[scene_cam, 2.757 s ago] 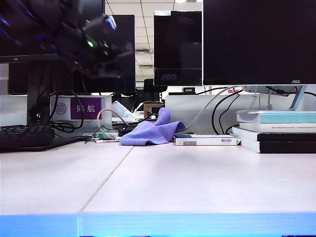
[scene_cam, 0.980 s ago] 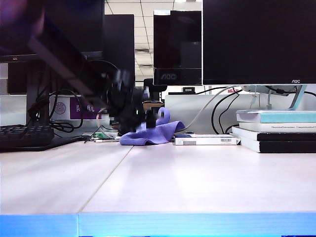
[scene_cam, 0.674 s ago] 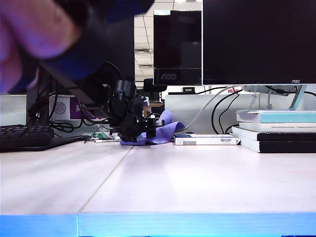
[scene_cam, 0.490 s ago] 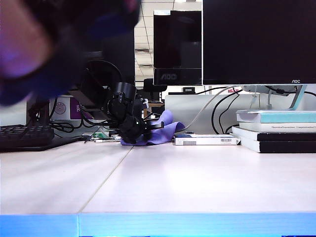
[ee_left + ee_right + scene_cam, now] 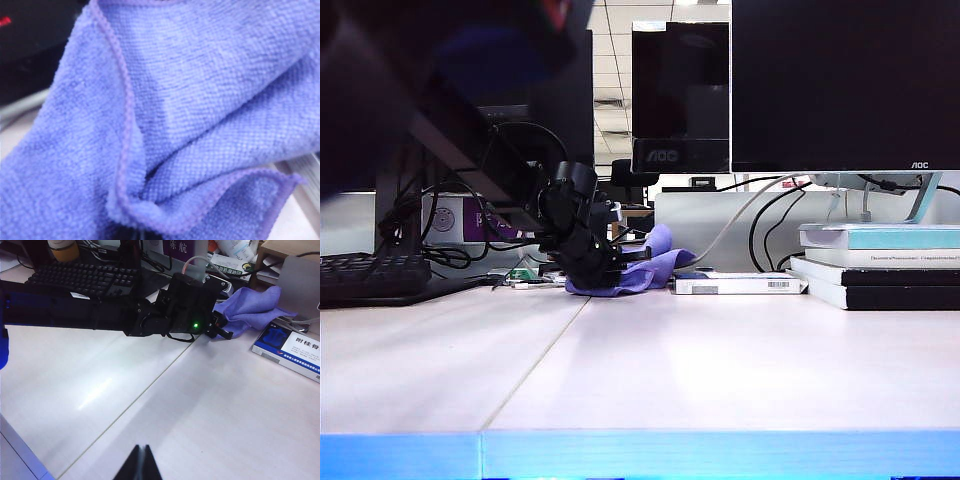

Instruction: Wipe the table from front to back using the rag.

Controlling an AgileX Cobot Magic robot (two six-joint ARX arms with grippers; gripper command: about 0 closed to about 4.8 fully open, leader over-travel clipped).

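The lavender rag [image 5: 655,268] lies crumpled at the back of the pale table [image 5: 720,370], beside the seam line. My left gripper [image 5: 610,265] reaches in low from the left and is shut on the rag's near-left edge. In the left wrist view the rag [image 5: 190,120] fills the frame, and a bunched fold hides most of the left gripper [image 5: 140,235]. The right wrist view shows the left gripper [image 5: 222,330] pinching the rag [image 5: 255,307]. My right gripper [image 5: 141,452] hovers over the bare table [image 5: 225,405], shut, with nothing in it.
A black keyboard [image 5: 370,275] sits at the back left. A white box [image 5: 740,285] lies just right of the rag, and a stack of books [image 5: 880,265] stands further right. Monitors [image 5: 840,80] and cables line the back edge.
The left arm has come down onto the rag at the back of the table and its jaws have shut on the cloth's edge. The rag is pressed lower.
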